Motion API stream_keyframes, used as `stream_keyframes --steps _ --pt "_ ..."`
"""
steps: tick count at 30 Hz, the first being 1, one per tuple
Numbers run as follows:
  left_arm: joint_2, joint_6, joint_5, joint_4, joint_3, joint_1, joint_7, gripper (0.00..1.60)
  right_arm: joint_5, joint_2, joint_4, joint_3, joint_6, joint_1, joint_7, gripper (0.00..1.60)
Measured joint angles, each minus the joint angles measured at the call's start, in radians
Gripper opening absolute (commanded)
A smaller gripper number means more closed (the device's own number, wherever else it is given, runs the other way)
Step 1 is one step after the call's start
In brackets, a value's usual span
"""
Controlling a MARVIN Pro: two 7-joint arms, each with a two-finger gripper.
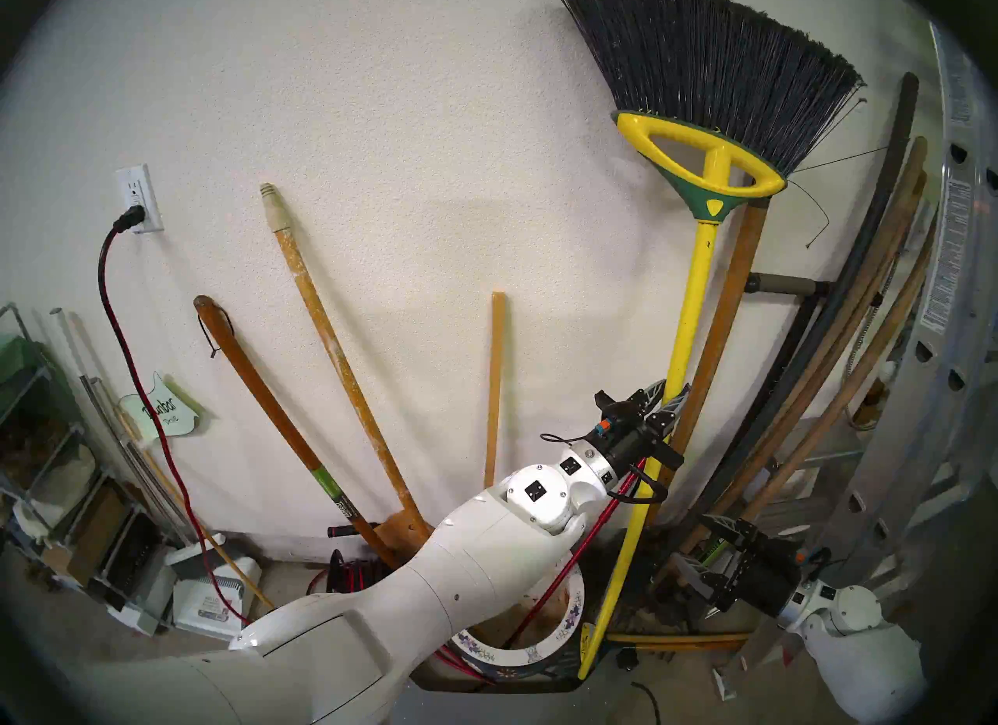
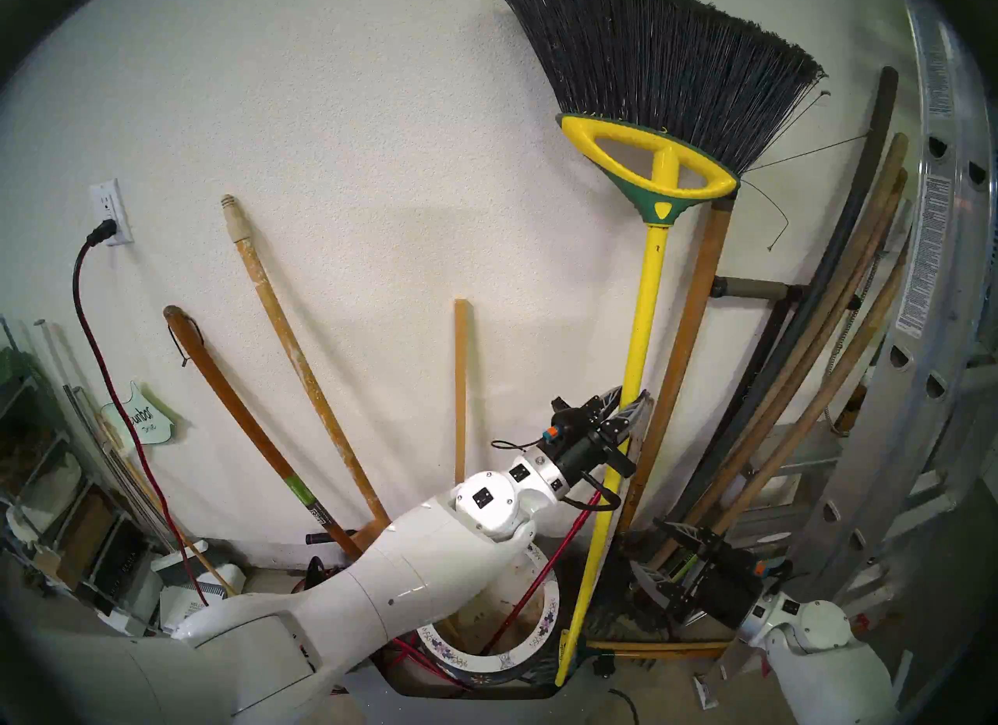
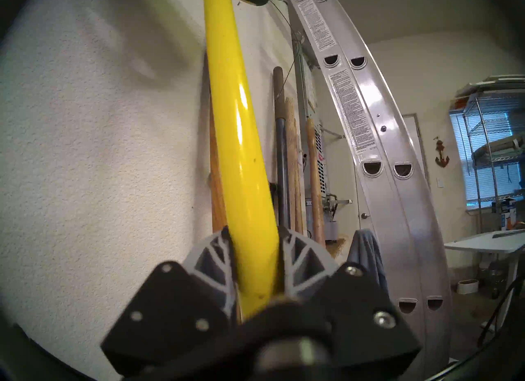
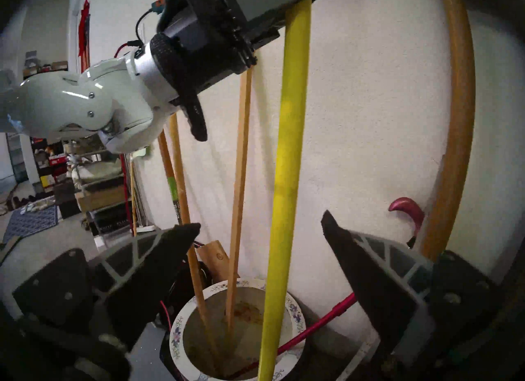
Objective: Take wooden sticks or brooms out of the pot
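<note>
The broom point(image 1: 683, 324) has a yellow handle, a yellow-green head and black bristles, and leans on the wall. My left gripper point(image 1: 667, 399) is shut on its handle point(image 3: 241, 156), also seen in the other head view point(image 2: 629, 408). The handle's lower end shows by the right rim of the flowered pot point(image 1: 572, 616); I cannot tell whether it is inside. The pale flecked pole point(image 1: 324, 340) and the thin slat point(image 1: 496, 383) stand in the pot point(image 4: 177, 335). My right gripper point(image 1: 696, 548) is open and empty, low to the right of the pot; it also shows in the right wrist view point(image 4: 261, 224).
A thin red cane point(image 1: 567, 572) also stands in the pot, and a brown handle with a green band point(image 1: 270, 405) stands outside it. Several long tool handles point(image 1: 842, 372) and a metal ladder point(image 1: 929, 383) lean at the right. A plugged-in red-black cord point(image 1: 116, 318) and shelves point(image 1: 43, 464) are at the left.
</note>
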Motion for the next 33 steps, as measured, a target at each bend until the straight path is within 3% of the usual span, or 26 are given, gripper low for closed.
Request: stream_keyframes --steps 5,12,23,32,33 --pt "0.000 0.000 -0.005 0.000 0.001 0.000 -0.002 0.00 -0.046 -0.030 0.048 -0.024 -0.059 0.038 -0.019 1.60" --pt "0.000 0.000 -0.011 -0.005 0.004 0.003 -0.004 0.00 -0.129 -0.096 0.125 -0.057 -0.104 0.116 -0.128 1.59" --pt "0.009 0.002 -0.017 -0.031 0.008 0.018 -0.003 0.00 -0.220 -0.183 0.220 -0.095 -0.112 0.237 -0.278 1.60" --pt "0.018 0.007 -0.020 -0.046 0.008 0.026 0.007 0.00 -0.284 -0.242 0.312 -0.123 -0.107 0.325 -0.344 1.60" --pt "0.019 0.008 -0.020 -0.047 0.007 0.026 0.009 0.00 -0.290 -0.246 0.320 -0.124 -0.107 0.333 -0.349 1.54"
